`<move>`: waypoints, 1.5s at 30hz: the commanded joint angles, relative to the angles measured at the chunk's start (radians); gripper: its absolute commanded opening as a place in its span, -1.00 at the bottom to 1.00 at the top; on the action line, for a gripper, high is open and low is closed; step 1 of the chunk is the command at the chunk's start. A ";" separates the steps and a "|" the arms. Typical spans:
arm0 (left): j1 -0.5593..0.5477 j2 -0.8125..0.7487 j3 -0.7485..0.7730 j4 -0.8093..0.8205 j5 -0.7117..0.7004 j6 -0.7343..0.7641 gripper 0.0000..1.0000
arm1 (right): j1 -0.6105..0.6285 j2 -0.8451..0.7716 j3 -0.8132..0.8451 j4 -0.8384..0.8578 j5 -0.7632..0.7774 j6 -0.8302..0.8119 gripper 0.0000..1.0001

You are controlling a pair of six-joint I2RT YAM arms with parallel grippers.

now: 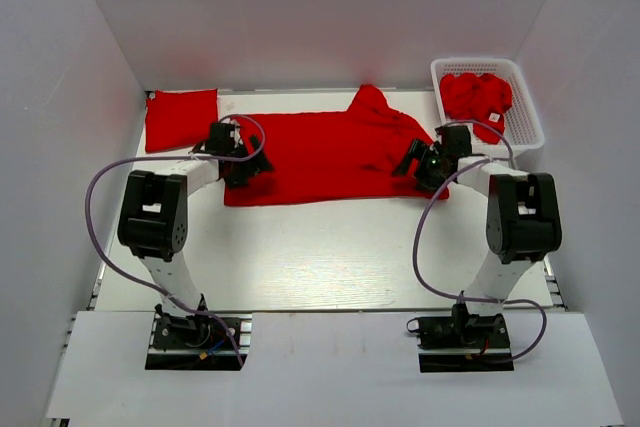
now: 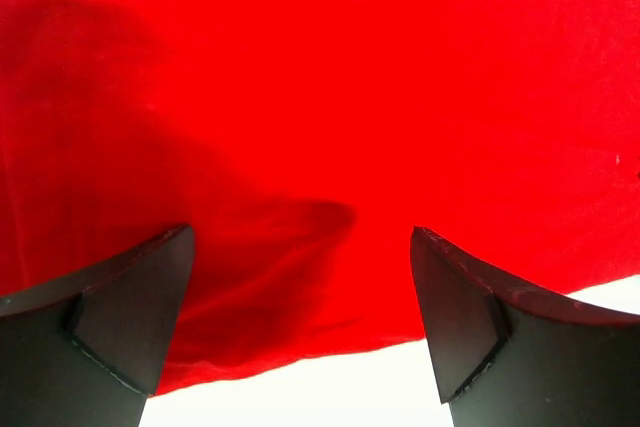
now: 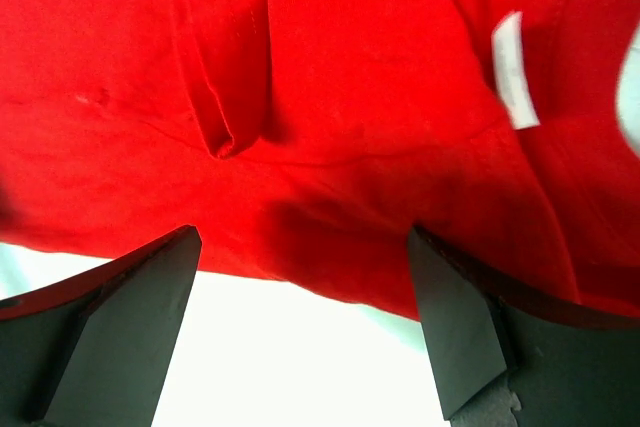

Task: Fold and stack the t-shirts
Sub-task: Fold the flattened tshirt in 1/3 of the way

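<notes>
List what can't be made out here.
- Top view: how many t-shirts are bunched in the mesh basket; they overlap.
- Top view: layers in the folded t-shirt at far left; too small.
- Right wrist view: print on the white tag; blurred.
- Top view: spread t-shirt side edges, under the left tool and right tool.

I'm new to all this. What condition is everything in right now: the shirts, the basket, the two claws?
Spread t-shirt: laid out, unfolded, rumpled at its right end.
Folded t-shirt: folded, lying at the far left.
Basket: upright, holding red cloth.
Crumpled t-shirt: bunched up inside the basket.
Left gripper: open, over the spread t-shirt's edge.
Right gripper: open, over its edge too.
</notes>
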 commanded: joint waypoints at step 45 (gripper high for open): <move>0.002 -0.392 -0.181 -0.217 -0.313 0.066 1.00 | 0.310 -0.003 0.157 -0.303 0.577 -0.152 0.32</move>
